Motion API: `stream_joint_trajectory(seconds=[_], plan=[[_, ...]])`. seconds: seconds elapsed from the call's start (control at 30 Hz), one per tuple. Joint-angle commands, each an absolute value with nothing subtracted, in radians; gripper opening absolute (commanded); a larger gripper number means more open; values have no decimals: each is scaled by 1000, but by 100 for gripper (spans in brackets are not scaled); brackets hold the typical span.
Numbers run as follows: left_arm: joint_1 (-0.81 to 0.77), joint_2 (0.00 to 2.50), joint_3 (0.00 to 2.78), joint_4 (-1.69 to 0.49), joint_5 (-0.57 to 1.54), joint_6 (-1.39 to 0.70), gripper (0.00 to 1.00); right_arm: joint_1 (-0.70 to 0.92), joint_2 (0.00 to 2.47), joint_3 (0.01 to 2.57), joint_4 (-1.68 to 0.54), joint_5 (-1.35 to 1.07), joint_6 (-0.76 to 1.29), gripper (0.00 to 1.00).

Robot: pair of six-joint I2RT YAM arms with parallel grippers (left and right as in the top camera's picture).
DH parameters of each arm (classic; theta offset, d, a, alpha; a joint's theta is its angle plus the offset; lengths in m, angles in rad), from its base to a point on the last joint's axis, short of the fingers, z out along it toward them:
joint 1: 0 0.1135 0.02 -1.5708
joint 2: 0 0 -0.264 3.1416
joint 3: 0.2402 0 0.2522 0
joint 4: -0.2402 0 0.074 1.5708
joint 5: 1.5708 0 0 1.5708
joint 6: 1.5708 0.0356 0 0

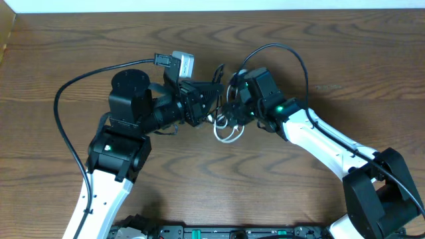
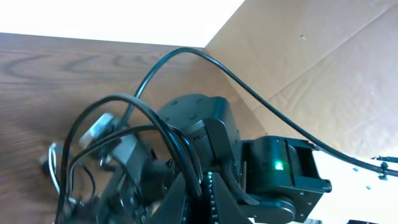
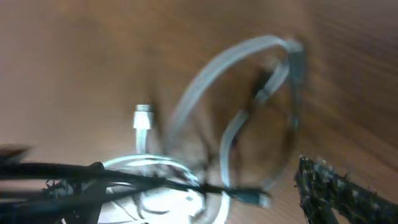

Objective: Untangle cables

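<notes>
Your left hand [image 1: 211,93] is closed, but you cannot tell whether it pinches a cord. Your right hand [image 1: 233,106] stands open close beside it. Under both hands the cables [image 1: 226,131] lie bunched in the middle of the tabletop [image 1: 332,46]. If you pull while loops cross, the knot may tighten or a plug may snag. You have one white cord [image 3: 143,121] and at least two black cords [image 3: 143,177].

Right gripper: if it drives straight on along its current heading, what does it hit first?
Probably the thin black cables crossing just ahead of the right gripper, then the white cable loops on the table. The wrist view is blurred, so depth is uncertain.
</notes>
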State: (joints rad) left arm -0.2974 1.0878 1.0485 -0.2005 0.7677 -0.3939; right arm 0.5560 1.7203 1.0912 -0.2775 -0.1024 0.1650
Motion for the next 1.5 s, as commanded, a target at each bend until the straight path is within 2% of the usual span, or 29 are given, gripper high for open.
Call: stream_joint_trajectory(seconds=[0.0, 0.03, 0.13, 0.33, 0.4, 0.47, 0.57, 0.63, 0.7, 1.1, 1.33, 1.4, 1.47], plan=[[-300, 1068, 1051, -189, 801, -406, 7, 555, 1702, 1095, -352, 333, 512, 92], [-300, 1068, 1051, -189, 801, -406, 7, 540, 1702, 1095, -443, 466, 664, 91], [-300, 1068, 1051, -189, 801, -405, 7, 494, 1703, 1095, -581, 567, 832, 90], [-298, 1068, 1051, -189, 800, -401, 7, 364, 1704, 1085, -675, 503, 894, 90], [-298, 1068, 1051, -188, 799, -399, 7, 335, 1704, 1085, -665, 441, 864, 97], [-298, 1069, 1051, -188, 796, -398, 8, 313, 1704, 1085, -586, 237, 651, 99], [-298, 1071, 1051, -189, 796, -397, 8, 308, 1704, 1085, -464, -227, 247, 99], [-298, 1072, 1051, -189, 796, -397, 7, 323, 1704, 1085, -441, -523, 30, 99], [-298, 1072, 1051, -189, 796, -397, 8, 341, 1704, 1085, -451, -692, -129, 99], [-298, 1072, 1051, -197, 796, -397, 8, 424, 1704, 1085, -501, -903, -497, 99], [-298, 1072, 1051, -197, 796, -397, 7, 434, 1704, 1085, -570, -952, -514, 96], [-298, 1072, 1051, -197, 796, -397, 7, 443, 1704, 1085, -584, -973, -512, 92], [-298, 1072, 1051, -197, 796, -397, 7, 456, 1704, 1085, -603, -975, -510, 82]])
